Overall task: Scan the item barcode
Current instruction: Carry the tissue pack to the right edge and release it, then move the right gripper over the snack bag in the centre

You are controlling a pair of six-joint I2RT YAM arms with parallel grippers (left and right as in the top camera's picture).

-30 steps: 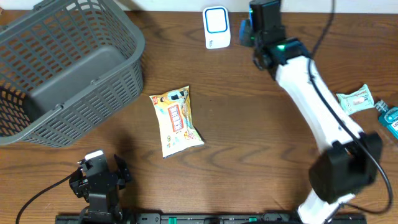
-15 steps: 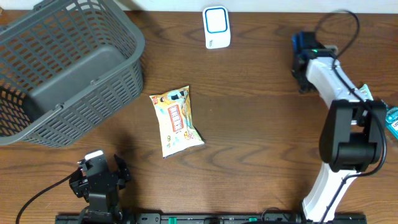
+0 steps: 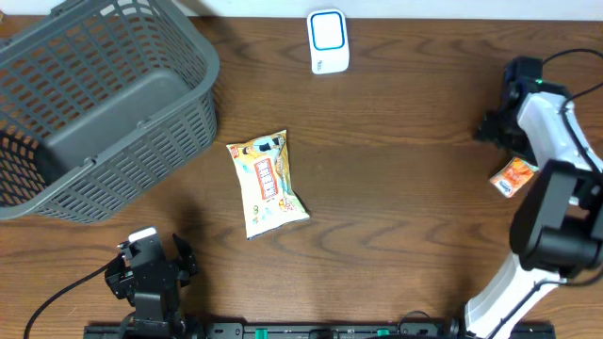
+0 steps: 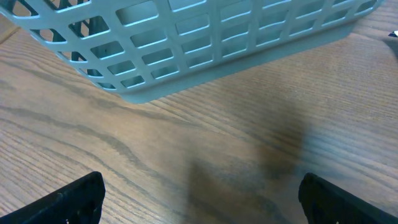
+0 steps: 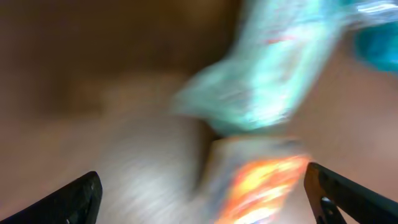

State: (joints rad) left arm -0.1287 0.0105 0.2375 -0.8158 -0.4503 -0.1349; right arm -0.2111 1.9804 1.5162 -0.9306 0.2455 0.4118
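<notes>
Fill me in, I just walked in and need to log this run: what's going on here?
The right arm is out at the right side of the table, right fingers open over an orange packet and a teal packet, holding nothing. The left fingers rest open beside the grey basket. A yellow snack bag lies mid-table, apart from the white scanner at the far edge.

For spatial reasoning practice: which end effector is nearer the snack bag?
Left. The left end effector sits front-left of the snack bag; the right end effector is far off, beside the orange packet.
</notes>
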